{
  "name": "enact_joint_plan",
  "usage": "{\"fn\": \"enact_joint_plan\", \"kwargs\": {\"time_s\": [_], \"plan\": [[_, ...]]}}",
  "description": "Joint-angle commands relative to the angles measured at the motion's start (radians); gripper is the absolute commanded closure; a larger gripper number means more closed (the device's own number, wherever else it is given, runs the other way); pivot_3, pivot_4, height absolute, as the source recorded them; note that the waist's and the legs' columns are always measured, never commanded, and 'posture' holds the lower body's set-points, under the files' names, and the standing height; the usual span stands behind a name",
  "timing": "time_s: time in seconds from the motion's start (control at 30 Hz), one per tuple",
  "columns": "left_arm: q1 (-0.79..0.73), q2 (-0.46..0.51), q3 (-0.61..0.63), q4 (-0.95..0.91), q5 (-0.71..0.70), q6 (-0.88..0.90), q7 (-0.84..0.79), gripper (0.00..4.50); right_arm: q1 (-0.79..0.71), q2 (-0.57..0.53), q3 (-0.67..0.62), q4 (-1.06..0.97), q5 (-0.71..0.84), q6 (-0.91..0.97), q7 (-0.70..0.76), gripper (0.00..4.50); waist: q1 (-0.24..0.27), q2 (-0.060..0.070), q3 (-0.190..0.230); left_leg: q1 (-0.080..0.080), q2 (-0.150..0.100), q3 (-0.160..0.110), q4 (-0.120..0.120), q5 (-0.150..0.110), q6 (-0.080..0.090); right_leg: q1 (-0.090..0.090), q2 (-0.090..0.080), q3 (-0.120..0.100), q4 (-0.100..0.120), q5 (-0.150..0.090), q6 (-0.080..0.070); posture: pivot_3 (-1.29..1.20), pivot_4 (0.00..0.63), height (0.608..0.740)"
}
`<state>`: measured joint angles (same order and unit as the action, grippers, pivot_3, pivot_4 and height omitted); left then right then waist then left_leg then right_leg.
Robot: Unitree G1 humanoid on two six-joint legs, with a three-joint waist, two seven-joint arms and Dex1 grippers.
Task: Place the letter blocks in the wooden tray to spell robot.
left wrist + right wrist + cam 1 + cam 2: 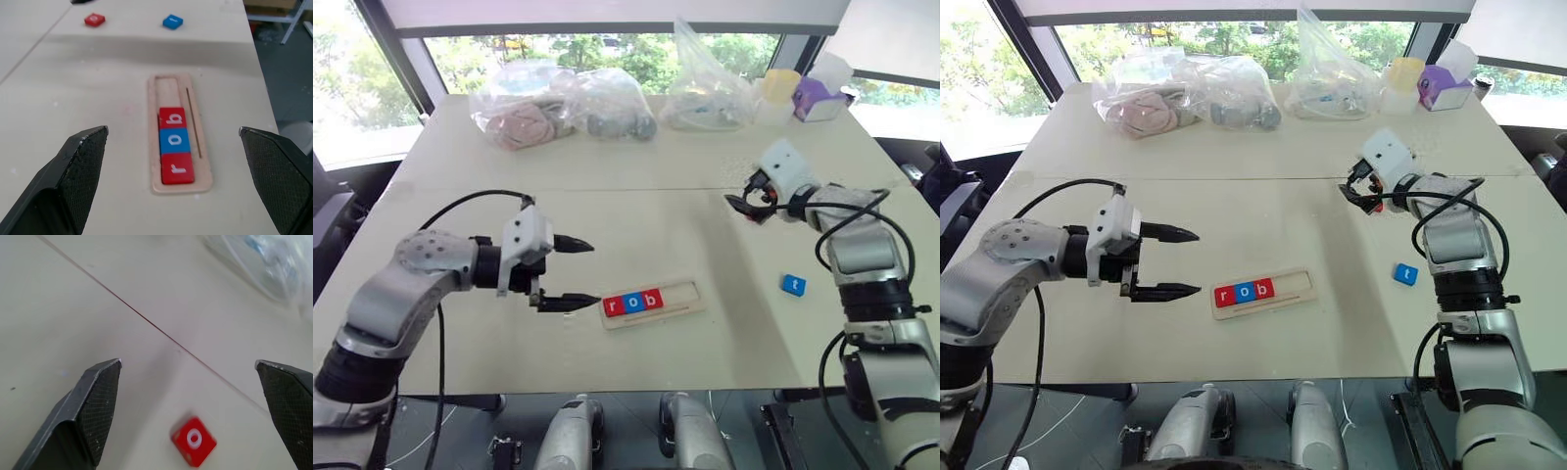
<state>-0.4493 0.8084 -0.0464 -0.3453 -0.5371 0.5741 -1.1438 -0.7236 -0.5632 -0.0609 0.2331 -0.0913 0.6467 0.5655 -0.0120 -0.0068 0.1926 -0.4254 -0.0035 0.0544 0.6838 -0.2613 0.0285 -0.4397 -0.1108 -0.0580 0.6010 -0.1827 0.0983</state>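
Near the front edge of the table [636, 147], slightly left of centre, lies the wooden tray [683, 303], its long side running left to right. Three letter blocks sit in its left part, touching one another: red r [615, 305], blue o [633, 302], red b [652, 299]. The right part of the tray is bare, room for two more by the look of it.

Two blocks remain loose. Blue t [793, 285] rests on the table well to the right of the tray, near the right arm. Red o [194, 440] lies farther back on the right, close to the seam between the two tabletops, just ahead of the right gripper.

Left gripper [578, 273]: jaws wide, empty, hovering just left of the tray's left end, pointing at it.

Right gripper [741, 206]: jaws wide, empty, raised over the far right of the table, red o between its fingers in the wrist view but below them, not touched.

Judgement: three of five placed, in correct order. Left to do: second o into the fourth slot, then t into the last. Right arm looks set for the o.

Bags [563, 103] at the far edge, not involved.
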Motion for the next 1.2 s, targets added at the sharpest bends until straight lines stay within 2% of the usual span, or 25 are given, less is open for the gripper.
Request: {"fn": "enact_joint_plan", "kwargs": {"time_s": [0.03,0.23,0.4,0.67,0.97,1.03,1.07,1.2], "plan": [[-0.034,-0.008,0.013,0.009,-0.012,-0.020,-0.011,0.00,-0.005,0.050,-0.086,-0.044,0.023,0.126,-0.138,0.08,-0.001,0.000,0.000,0.000,0.000,0.000,0.000,0.000,0.000,0.000,0.000,0.000,0.000,0.000,0.000,0.00,0.150,0.740],[-0.036,-0.010,0.001,0.020,0.005,-0.039,-0.022,0.00,-0.040,0.156,-0.215,0.126,0.066,0.149,-0.374,0.08,-0.001,0.000,0.000,0.000,0.000,0.000,0.000,0.000,0.000,0.000,0.000,0.000,0.000,0.000,0.000,0.00,0.150,0.740],[-0.026,-0.005,0.004,0.011,0.005,-0.035,-0.015,0.00,-0.114,0.213,-0.296,0.240,0.135,0.152,-0.487,0.08,-0.005,0.000,0.000,0.000,0.000,0.000,0.000,0.000,0.000,0.000,0.000,0.001,0.000,0.000,0.000,0.00,0.150,0.740],[-0.015,-0.008,0.010,-0.008,-0.001,-0.031,0.002,0.00,-0.169,0.226,-0.294,0.393,0.179,0.081,-0.538,0.08,-0.007,0.000,0.000,0.000,0.000,-0.001,-0.001,0.000,0.000,0.000,0.002,0.001,0.000,0.000,0.000,0.00,0.150,0.740],[-0.050,-0.051,0.022,0.006,-0.010,-0.037,0.041,0.00,-0.175,0.247,-0.254,0.463,0.191,0.041,-0.552,0.08,-0.010,0.000,0.000,0.001,0.001,-0.001,-0.001,0.000,0.000,0.001,0.002,0.001,0.000,0.000,0.000,0.00,0.150,0.740],[-0.053,-0.052,0.021,0.007,-0.010,-0.035,0.042,0.00,-0.176,0.245,-0.251,0.478,0.193,0.031,-0.553,0.67,-0.011,0.000,0.000,0.002,0.001,-0.001,-0.001,0.000,0.000,0.001,0.003,0.002,0.000,0.000,0.000,0.00,0.150,0.740],[-0.054,-0.053,0.021,0.007,-0.011,-0.035,0.044,0.00,-0.178,0.244,-0.249,0.484,0.194,0.027,-0.554,0.76,-0.010,0.000,0.000,0.002,0.001,-0.001,-0.001,0.000,0.000,0.002,0.003,0.002,0.000,0.000,0.000,0.00,0.150,0.740],[-0.069,-0.071,0.048,0.007,-0.047,-0.008,0.063,0.00,-0.183,0.248,-0.239,0.491,0.196,0.026,-0.558,2.74,-0.009,0.000,-0.001,0.002,0.001,-0.001,-0.001,0.000,0.000,0.002,0.003,0.002,0.000,0.000,0.000,0.00,0.150,0.740]]}}
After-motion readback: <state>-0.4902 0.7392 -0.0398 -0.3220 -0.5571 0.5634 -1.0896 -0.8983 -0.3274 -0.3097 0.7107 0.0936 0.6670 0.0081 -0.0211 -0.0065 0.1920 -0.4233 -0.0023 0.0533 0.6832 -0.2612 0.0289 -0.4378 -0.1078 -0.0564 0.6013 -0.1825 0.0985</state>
